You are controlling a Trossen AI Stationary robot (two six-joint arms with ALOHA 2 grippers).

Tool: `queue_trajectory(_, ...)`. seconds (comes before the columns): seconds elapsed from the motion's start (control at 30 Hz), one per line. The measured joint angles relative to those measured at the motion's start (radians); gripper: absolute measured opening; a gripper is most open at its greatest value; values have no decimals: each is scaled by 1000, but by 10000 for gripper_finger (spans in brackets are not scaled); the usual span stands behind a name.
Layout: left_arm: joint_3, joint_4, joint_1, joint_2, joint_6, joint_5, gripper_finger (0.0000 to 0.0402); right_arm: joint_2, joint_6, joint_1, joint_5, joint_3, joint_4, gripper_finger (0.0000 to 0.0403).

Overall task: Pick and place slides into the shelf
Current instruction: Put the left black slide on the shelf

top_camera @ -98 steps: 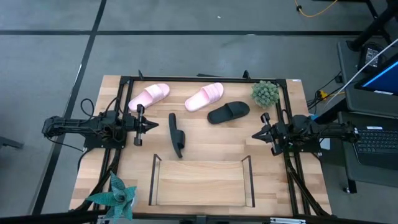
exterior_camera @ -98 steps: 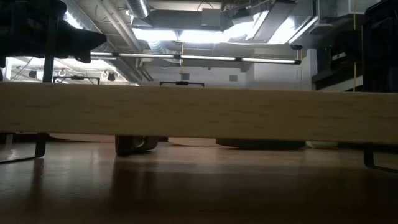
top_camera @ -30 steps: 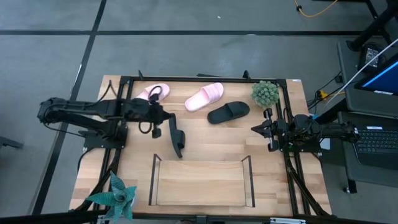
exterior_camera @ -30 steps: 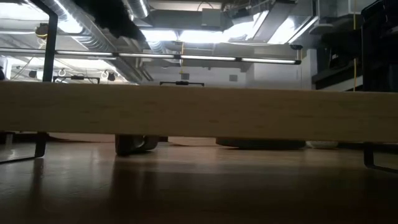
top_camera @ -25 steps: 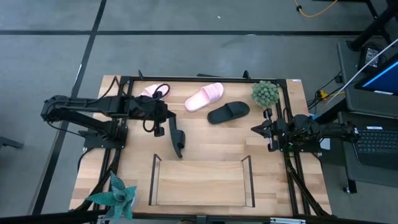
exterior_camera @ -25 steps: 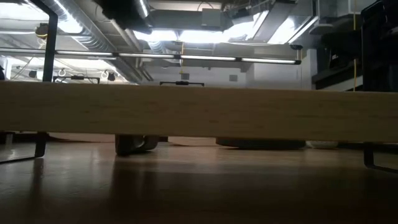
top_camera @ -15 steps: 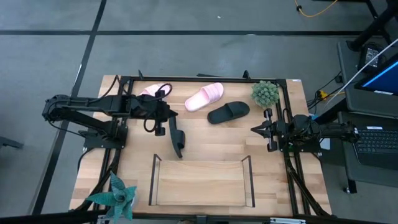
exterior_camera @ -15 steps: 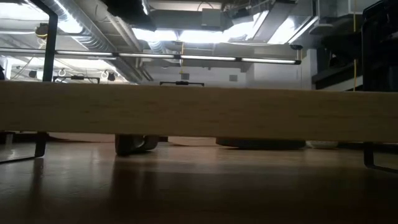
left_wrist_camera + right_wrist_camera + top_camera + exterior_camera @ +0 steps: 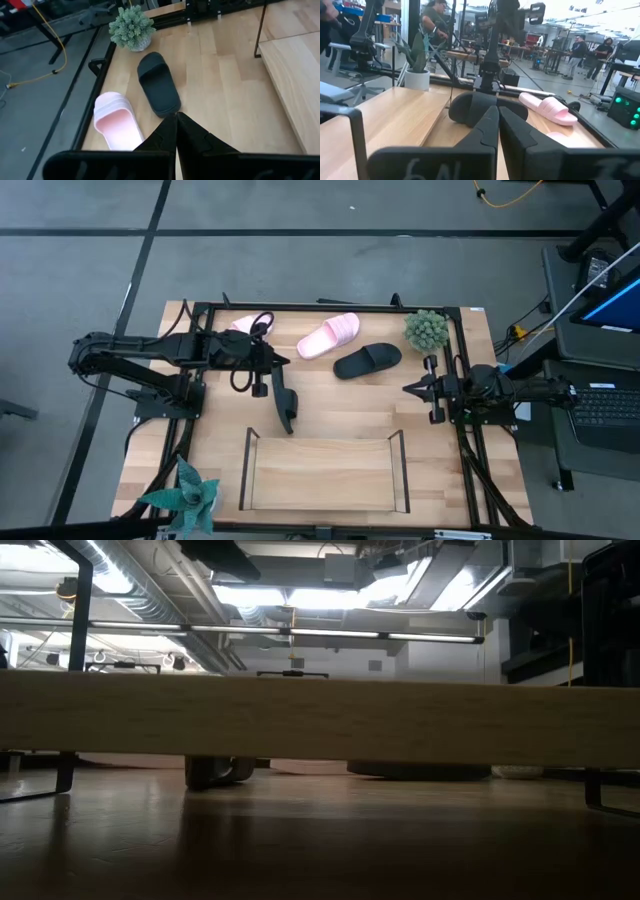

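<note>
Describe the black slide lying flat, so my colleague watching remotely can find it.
On the wooden table, look at the far side, near the round green plant. The black slide lies flat between that plant and a pink slide; the other black slide stands on edge, farther left.

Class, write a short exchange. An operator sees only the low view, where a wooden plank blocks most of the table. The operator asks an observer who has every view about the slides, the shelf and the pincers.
Operator: Is anything in the shelf?
Observer: No. The shelf holds no slides.
Operator: Where is the left pincer?
Observer: The left pincer shows at one end of a black slide standing on its edge.
Operator: And the other slides?
Observer: A pink slide and a second black slide lie flat, side by side. Another pink slide is partly hidden under the left arm.
Operator: And the right pincer?
Observer: The right pincer waits shut at the table's right edge.
</note>
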Motion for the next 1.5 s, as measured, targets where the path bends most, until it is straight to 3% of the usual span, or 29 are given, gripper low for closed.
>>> queue_trajectory(0.63, 12, -37, -81, 62, 44, 36, 0, 2, 125, 0, 12, 0, -2, 17)
queue_trajectory(0.73, 59, -49, -73, 111, 30, 36, 0, 2, 123, 0, 44, 0, -2, 17)
queue_trajectory(1.07, 305, -317, -29, 327, -31, 3, 0, 2, 97, 0, 53, 0, -5, 17)
queue_trajectory(1.3, 476, -473, -80, 453, -25, 4, 0, 2, 68, 0, 53, 0, -14, 17)
queue_trajectory(1.5, 549, -544, -136, 517, -31, 4, 0, 2, 43, 0, 55, 0, -14, 17)
